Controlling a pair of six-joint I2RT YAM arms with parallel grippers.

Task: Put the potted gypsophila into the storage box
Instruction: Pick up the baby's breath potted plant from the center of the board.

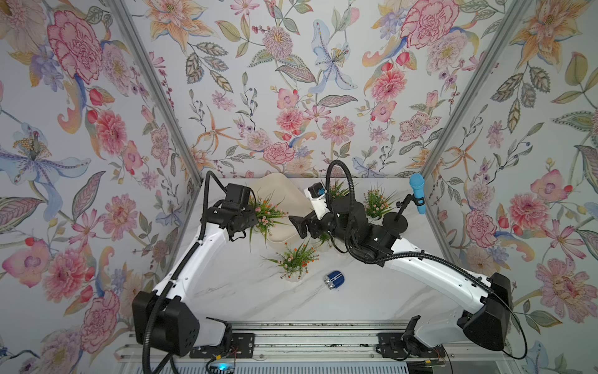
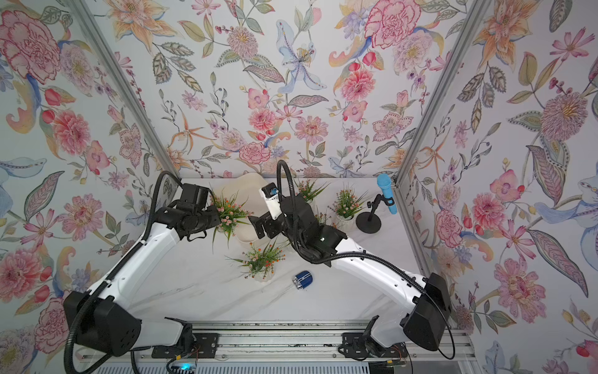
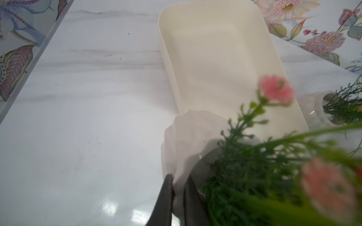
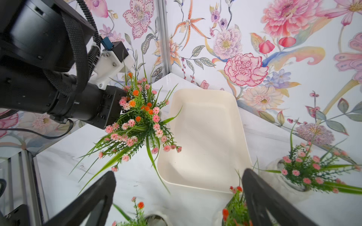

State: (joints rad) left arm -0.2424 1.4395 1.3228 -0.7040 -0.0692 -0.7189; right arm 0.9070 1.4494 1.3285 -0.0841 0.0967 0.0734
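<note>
Top views both show the table with the box at its far side, left of centre, set at an angle. The wrist views show its floor bare, with no pot in it. The left arm reaches to the box's near-left edge and the right arm comes across from the right. At least four other pots stand on the table: one near the middle, one partly hidden under the right arm, and two far right, short of a microphone. The held pot hangs at the box's near-left corner, its sprigs spilling over the rim. I cannot tell whether its base is above the floor or just outside the wall. The left gripper pinches that pot's rim, one finger outside and one inside. The right gripper is spread wide and holds nothing, hovering by the box's near end. The step in hand looks like the first delivery — carrying the pot in. The next move calls for shifting it fully over the floor, lowering it upright and only then letting go, because a rim pinch lets a pot tip.
</note>
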